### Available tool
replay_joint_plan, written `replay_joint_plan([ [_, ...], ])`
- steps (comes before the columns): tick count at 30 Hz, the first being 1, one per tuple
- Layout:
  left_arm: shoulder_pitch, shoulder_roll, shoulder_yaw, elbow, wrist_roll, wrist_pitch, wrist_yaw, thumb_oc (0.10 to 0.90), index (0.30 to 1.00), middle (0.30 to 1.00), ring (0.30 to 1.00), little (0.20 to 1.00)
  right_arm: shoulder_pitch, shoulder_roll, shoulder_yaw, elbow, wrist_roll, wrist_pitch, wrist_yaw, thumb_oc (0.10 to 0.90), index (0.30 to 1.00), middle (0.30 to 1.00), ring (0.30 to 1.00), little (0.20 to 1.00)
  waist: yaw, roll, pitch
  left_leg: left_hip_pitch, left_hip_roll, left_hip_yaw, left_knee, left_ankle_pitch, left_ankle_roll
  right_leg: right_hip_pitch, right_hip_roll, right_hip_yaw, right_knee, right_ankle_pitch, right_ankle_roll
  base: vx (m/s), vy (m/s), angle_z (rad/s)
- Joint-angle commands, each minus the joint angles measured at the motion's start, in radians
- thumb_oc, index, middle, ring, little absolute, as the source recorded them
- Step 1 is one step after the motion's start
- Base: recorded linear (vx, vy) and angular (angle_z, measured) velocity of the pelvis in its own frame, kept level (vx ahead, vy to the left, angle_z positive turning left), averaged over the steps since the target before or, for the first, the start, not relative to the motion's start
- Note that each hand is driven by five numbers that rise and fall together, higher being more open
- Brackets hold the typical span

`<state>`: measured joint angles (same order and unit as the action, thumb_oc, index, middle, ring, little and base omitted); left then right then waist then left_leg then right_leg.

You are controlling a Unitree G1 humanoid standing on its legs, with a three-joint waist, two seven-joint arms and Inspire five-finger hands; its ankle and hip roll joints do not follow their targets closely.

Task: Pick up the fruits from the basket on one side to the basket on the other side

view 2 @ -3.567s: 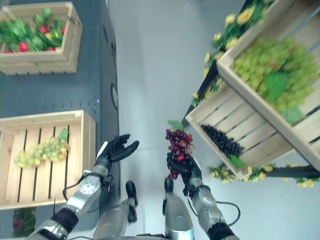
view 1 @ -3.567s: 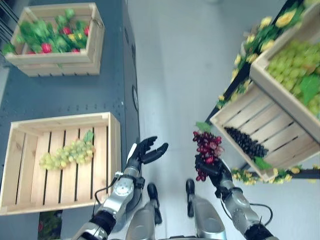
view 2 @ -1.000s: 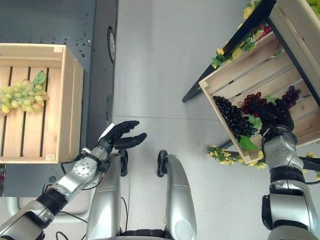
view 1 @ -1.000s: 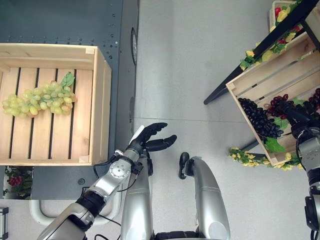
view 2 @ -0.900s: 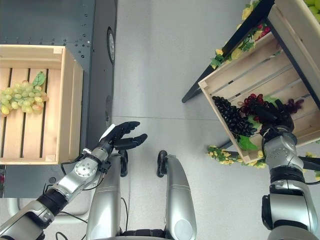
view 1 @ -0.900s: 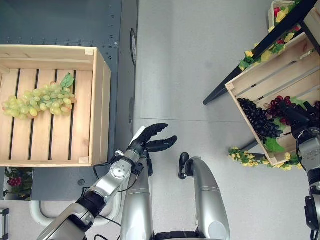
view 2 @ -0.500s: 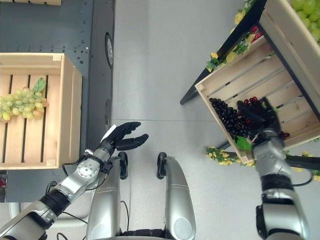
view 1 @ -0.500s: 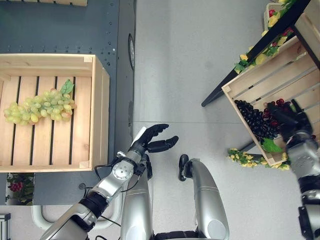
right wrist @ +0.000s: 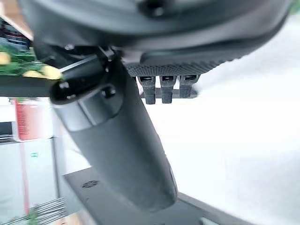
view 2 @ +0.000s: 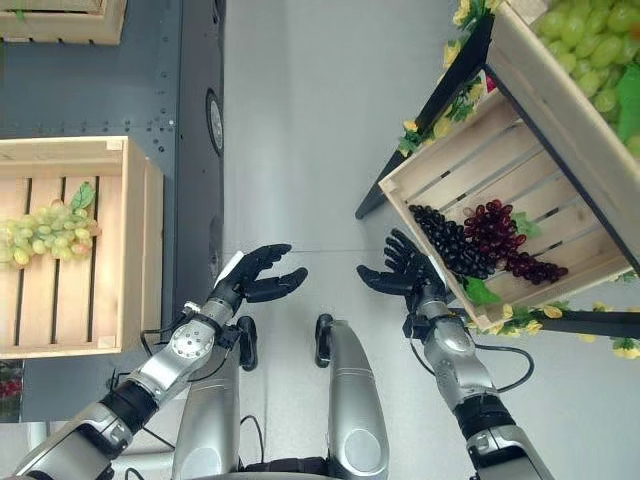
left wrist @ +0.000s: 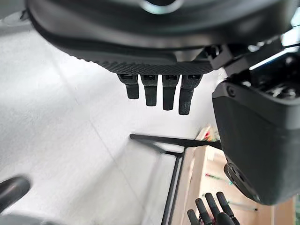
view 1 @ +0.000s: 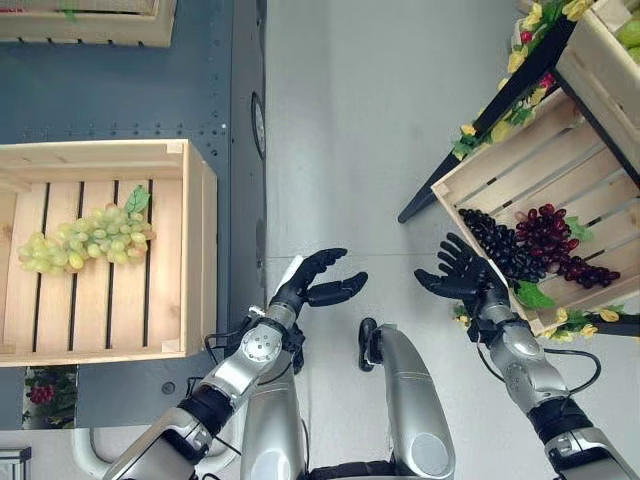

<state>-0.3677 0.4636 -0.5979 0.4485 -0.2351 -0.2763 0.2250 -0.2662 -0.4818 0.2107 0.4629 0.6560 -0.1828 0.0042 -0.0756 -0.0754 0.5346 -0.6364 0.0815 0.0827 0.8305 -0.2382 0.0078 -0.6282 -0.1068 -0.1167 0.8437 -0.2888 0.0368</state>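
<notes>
A bunch of red grapes (view 1: 548, 234) lies in the slanted wooden crate (view 1: 497, 176) on my right, beside a bunch of black grapes (view 1: 494, 244). On my left, a flat wooden crate (view 1: 195, 250) holds a bunch of green grapes (view 1: 86, 236). My right hand (view 1: 462, 281) hovers over the floor just before the right crate's low corner, fingers (right wrist: 161, 89) spread and straight, holding nothing. My left hand (view 1: 318, 286) hangs open over the floor between the crates, its fingers (left wrist: 159, 96) straight and its palm bare.
A higher crate of green grapes (view 2: 585, 55) sits above the right crate on a black stand (view 1: 470, 150) trimmed with yellow flowers. Another wooden crate (view 1: 90, 22) stands far left on the dark platform (view 1: 120, 95). Grey floor (view 1: 350, 130) runs between the two sides.
My right hand has let go of the red grapes, which now lie in the right crate, and has drawn back toward my body with fingers spread. The camera has shifted; the left hand has moved a little lower.
</notes>
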Motion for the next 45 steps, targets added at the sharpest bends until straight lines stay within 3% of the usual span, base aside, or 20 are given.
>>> replay_joint_plan([
  [1,-0.036,-0.037,0.041,-0.182,0.107,-0.264,0.055,0.8,0.9,0.9,0.9,0.9,-0.01,-0.024,-0.029,-0.109,-0.04,-0.139,-0.022,0.8,0.9,0.9,0.9,0.9,0.018,0.028,-0.015,0.129,-0.059,0.121,-0.034,-0.15,0.067,0.092,0.026,-0.06,-0.01,-0.019,-0.053,-0.02,0.026,0.09],
  [3,-0.055,-0.033,0.082,-0.226,0.002,-0.334,0.032,0.8,0.9,0.9,0.9,0.9,-0.008,0.014,-0.02,-0.091,-0.015,-0.142,-0.025,0.8,0.9,0.9,0.9,0.9,0.031,0.034,-0.015,0.12,-0.064,0.116,-0.048,-0.12,0.068,0.084,0.015,-0.07,-0.006,-0.009,-0.063,-0.05,0.016,0.14],
  [5,-0.064,-0.04,0.117,-0.242,-0.1,-0.356,-0.005,0.8,0.9,0.9,0.9,0.9,-0.008,0.034,-0.015,-0.073,-0.017,-0.15,-0.023,0.8,0.9,0.9,0.9,0.9,0.039,0.037,-0.015,0.131,-0.07,0.109,-0.06,-0.115,0.067,0.095,0.008,-0.074,-0.006,-0.014,-0.064,-0.01,0.014,0.17],
  [6,-0.076,-0.047,0.176,-0.276,-0.131,-0.397,-0.011,0.8,0.9,0.9,0.9,0.9,0.001,0.071,-0.007,-0.044,-0.017,-0.171,-0.03,0.8,0.9,0.9,0.9,0.9,0.053,0.042,-0.015,0.146,-0.079,0.096,-0.071,-0.112,0.064,0.112,-0.007,-0.085,-0.007,-0.019,-0.063,0.03,0.006,0.07],
  [9,-0.073,-0.037,0.223,-0.336,-0.128,-0.396,0.001,0.8,0.9,0.9,0.9,0.9,0.016,0.107,-0.004,-0.031,-0.023,-0.183,-0.042,0.8,0.9,0.9,0.9,0.9,0.066,0.048,-0.015,0.158,-0.085,0.089,-0.078,-0.106,0.06,0.128,-0.017,-0.095,-0.01,-0.018,-0.063,0.05,-0.008,0.1],
  [12,-0.073,0.0,0.347,-0.401,-0.212,-0.354,-0.049,0.8,0.9,0.9,0.9,0.9,0.032,0.159,0.0,-0.016,-0.041,-0.205,-0.032,0.8,0.9,0.9,0.9,0.9,0.085,0.068,-0.015,0.197,-0.097,0.072,-0.112,-0.084,0.05,0.165,-0.025,-0.104,-0.024,-0.019,-0.06,0.08,0.037,0.24],
  [17,-0.092,0.072,0.461,-0.367,-0.056,-0.341,0.11,0.8,0.9,0.9,0.9,0.9,0.048,0.171,0.031,0.003,-0.094,-0.213,-0.014,0.8,0.9,0.9,0.9,0.9,0.091,0.088,-0.015,0.224,-0.109,0.057,-0.131,-0.067,0.04,0.195,-0.034,-0.106,-0.034,-0.023,-0.061,0.07,0.047,0.1],
  [20,-0.082,0.176,0.54,-0.283,0.056,-0.314,0.215,0.8,0.9,0.9,0.9,0.9,0.084,0.16,0.051,0.006,-0.104,-0.22,-0.006,0.8,0.9,0.9,0.9,0.9,0.092,0.105,-0.015,0.238,-0.115,0.06,-0.133,-0.063,0.036,0.206,-0.045,-0.1,-0.023,-0.037,-0.064,0.09,0.079,0.11],
  [21,-0.074,0.216,0.564,-0.229,0.069,-0.266,0.228,0.8,0.9,0.9,0.9,0.9,0.093,0.15,0.056,0.006,-0.105,-0.216,-0.003,0.8,0.9,0.9,0.9,0.9,0.091,0.11,-0.015,0.24,-0.115,0.062,-0.134,-0.061,0.035,0.206,-0.048,-0.097,-0.019,-0.041,-0.066,0.06,0.096,0.08],
  [22,-0.065,0.242,0.578,-0.164,0.088,-0.258,0.259,0.8,0.9,0.9,0.9,0.9,0.101,0.145,0.059,0.004,-0.106,-0.211,-0.002,0.8,0.9,0.9,0.9,0.9,0.089,0.112,-0.015,0.242,-0.115,0.064,-0.136,-0.058,0.032,0.209,-0.048,-0.096,-0.021,-0.042,-0.067,0.05,0.094,0.03],
  [25,-0.035,0.322,0.592,0.044,0.12,-0.261,0.345,0.8,0.9,0.9,0.9,0.9,0.114,0.118,0.067,0.002,-0.091,-0.201,0.017,0.8,0.9,0.9,0.9,0.9,0.08,0.119,-0.015,0.241,-0.111,0.071,-0.138,-0.051,0.028,0.206,-0.051,-0.092,-0.025,-0.042,-0.069,0.04,0.109,0.02],
  [29,-0.02,0.4,0.589,0.248,0.166,-0.174,0.379,0.8,0.9,0.9,0.9,0.9,0.12,0.081,0.083,0.016,-0.061,-0.201,0.074,0.8,0.9,0.9,0.9,0.9,0.069,0.122,-0.015,0.221,-0.101,0.085,-0.123,-0.051,0.03,0.189,-0.051,-0.085,-0.023,-0.045,-0.076,0.01,0.109,-0.01],
  [34,-0.065,0.465,0.534,0.371,0.259,-0.036,0.369,0.8,0.9,0.9,0.9,0.9,0.088,0.032,0.099,0.034,-0.048,-0.179,0.123,0.8,0.9,0.9,0.9,0.9,0.063,0.124,-0.015,0.196,-0.097,0.093,-0.115,-0.049,0.028,0.166,-0.05,-0.082,-0.019,-0.045,-0.077,-0.01,0.12,0.06],
  [38,-0.112,0.514,0.471,0.425,0.352,0.038,0.375,0.8,0.9,0.9,0.9,0.9,0.073,0.002,0.117,0.032,-0.032,-0.167,0.147,0.8,0.9,0.9,0.9,0.9,0.061,0.121,-0.015,0.183,-0.092,0.095,-0.107,-0.059,0.025,0.156,-0.05,-0.081,-0.022,-0.048,-0.066,-0.01,0.14,0.03],
  [40,-0.157,0.553,0.403,0.445,0.491,0.094,0.372,0.8,0.9,0.9,0.9,0.9,0.058,-0.014,0.124,0.029,-0.031,-0.154,0.158,0.8,0.9,0.9,0.9,0.9,0.061,0.118,-0.015,0.154,-0.084,0.101,-0.098,-0.058,0.026,0.13,-0.05,-0.085,-0.023,-0.04,-0.062,-0.04,0.134,0.04],
  [45,-0.225,0.599,0.28,0.437,0.624,0.184,0.347,0.8,0.9,0.9,0.9,0.9,0.023,-0.036,0.14,0.025,-0.022,-0.118,0.174,0.8,0.9,0.9,0.9,0.9,0.068,0.115,-0.015,0.108,-0.076,0.105,-0.084,-0.06,0.033,0.089,-0.054,-0.096,-0.017,-0.031,-0.058,-0.04,0.095,0.01],
])
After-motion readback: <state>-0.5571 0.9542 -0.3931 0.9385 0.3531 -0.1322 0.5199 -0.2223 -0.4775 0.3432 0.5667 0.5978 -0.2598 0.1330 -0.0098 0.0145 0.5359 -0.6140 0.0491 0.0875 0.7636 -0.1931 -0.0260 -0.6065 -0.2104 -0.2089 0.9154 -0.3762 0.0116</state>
